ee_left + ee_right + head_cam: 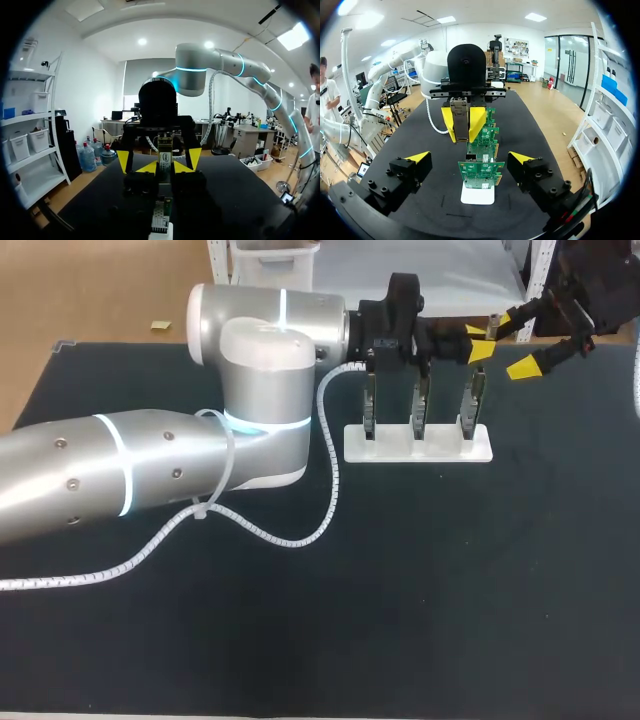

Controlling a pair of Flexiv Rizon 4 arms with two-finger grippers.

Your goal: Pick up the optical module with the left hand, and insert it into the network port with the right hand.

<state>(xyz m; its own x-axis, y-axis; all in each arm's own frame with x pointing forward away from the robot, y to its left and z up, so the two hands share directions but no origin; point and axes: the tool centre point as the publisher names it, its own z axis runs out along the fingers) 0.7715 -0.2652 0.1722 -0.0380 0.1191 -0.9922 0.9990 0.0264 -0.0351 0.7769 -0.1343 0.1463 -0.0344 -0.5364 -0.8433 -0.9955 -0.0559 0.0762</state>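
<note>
Nearest, on silver left arm (150, 470): clamping grey metal optical module (460, 117) in left gripper (460, 127); holding right gripper (470, 157) wide open; awaiting handover, insertion into green circuit board (480, 172) port.

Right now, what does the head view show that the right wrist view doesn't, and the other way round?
Only the head view: three boards standing clearly apart, side by side along the white base. Only the right wrist view: those boards seen face-on, lined up in a row between the spread fingers of the right gripper. Both: the left gripper shut on the module, and the right gripper open, holding nothing.
</note>
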